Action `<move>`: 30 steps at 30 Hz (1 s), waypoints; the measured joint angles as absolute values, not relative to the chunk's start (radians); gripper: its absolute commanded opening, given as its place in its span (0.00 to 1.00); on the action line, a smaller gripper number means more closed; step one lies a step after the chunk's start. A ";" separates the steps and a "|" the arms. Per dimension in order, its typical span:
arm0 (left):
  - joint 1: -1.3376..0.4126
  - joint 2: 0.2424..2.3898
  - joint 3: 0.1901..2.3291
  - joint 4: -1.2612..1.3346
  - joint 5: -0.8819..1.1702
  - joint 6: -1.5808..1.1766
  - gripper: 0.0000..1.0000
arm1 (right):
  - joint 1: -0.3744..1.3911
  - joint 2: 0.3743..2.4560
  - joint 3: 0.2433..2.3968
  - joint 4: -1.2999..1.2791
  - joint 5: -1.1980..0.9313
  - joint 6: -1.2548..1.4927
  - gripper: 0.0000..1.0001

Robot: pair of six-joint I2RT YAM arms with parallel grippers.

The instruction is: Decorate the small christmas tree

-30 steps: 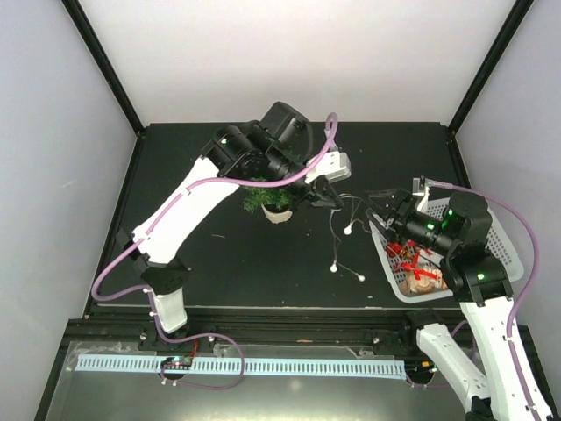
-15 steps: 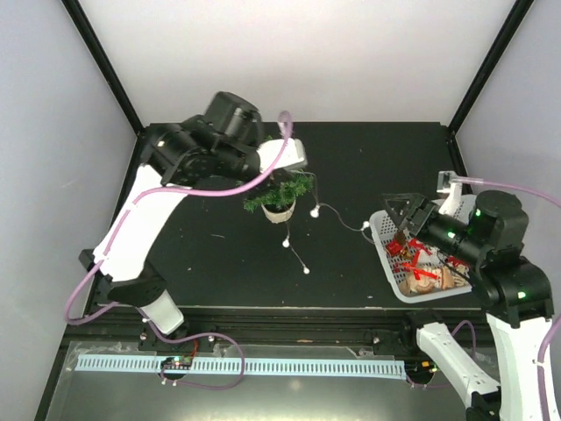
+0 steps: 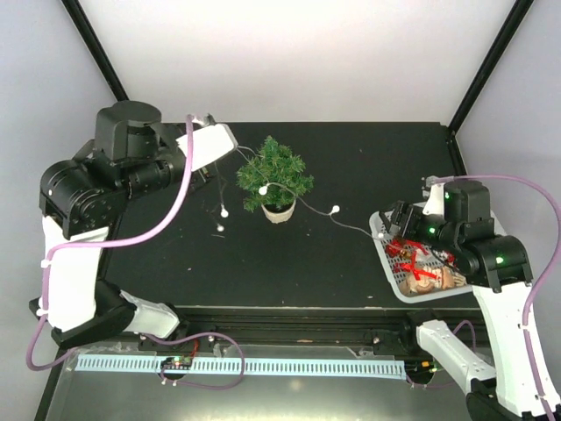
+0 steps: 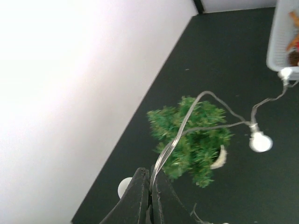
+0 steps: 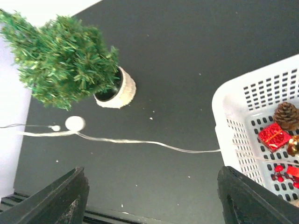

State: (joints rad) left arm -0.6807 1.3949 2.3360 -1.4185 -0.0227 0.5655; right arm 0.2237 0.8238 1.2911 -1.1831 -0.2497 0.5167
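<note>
The small christmas tree (image 3: 277,178) stands upright in its white pot (image 3: 279,211) mid-table. A clear light string (image 3: 355,228) with white bulbs (image 3: 335,209) runs from the white basket (image 3: 384,254) across the tree to my left gripper (image 3: 209,178), which sits left of the tree. In the left wrist view that gripper (image 4: 152,175) is shut on the string's wire (image 4: 175,140), which drapes over the tree (image 4: 194,142). My right gripper (image 3: 396,217) hovers open at the basket's left edge. Between its spread fingers (image 5: 60,196) there is only the table, with the string (image 5: 140,141) lying ahead.
The basket (image 5: 233,112) holds a pine cone (image 5: 286,114), a red gift box (image 5: 274,135) and other red ornaments. Two loose bulbs (image 3: 222,219) hang or lie left of the tree. Black frame posts and white walls border the dark table.
My left arm has swung from right of the tree to its left, dragging the light string over the branches. The right gripper has shifted slightly above the basket's edge and stayed open.
</note>
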 measured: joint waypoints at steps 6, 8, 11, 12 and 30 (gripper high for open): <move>-0.659 1.370 2.337 -1.384 -0.135 0.592 0.02 | 0.224 0.818 1.189 -1.151 -0.292 0.539 0.77; -0.653 1.369 2.337 -1.375 -0.155 0.598 0.02 | 0.224 0.825 1.155 -1.133 -0.326 0.563 0.77; -0.646 1.367 2.337 -1.353 -0.181 0.613 0.02 | 0.225 0.844 1.110 -1.117 -0.362 0.599 0.77; -0.643 1.366 2.337 -1.344 -0.188 0.618 0.02 | 0.225 0.849 1.095 -1.110 -0.373 0.611 0.76; -0.587 1.308 2.337 -1.237 -0.266 0.680 0.01 | 0.225 0.902 0.933 -1.104 -0.384 0.669 0.74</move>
State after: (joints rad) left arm -0.5873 1.3079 2.3371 -1.2366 -0.2665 0.6796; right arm 0.2249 0.9020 0.9325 -1.1042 -0.3836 0.6689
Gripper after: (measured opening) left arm 0.022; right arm 0.736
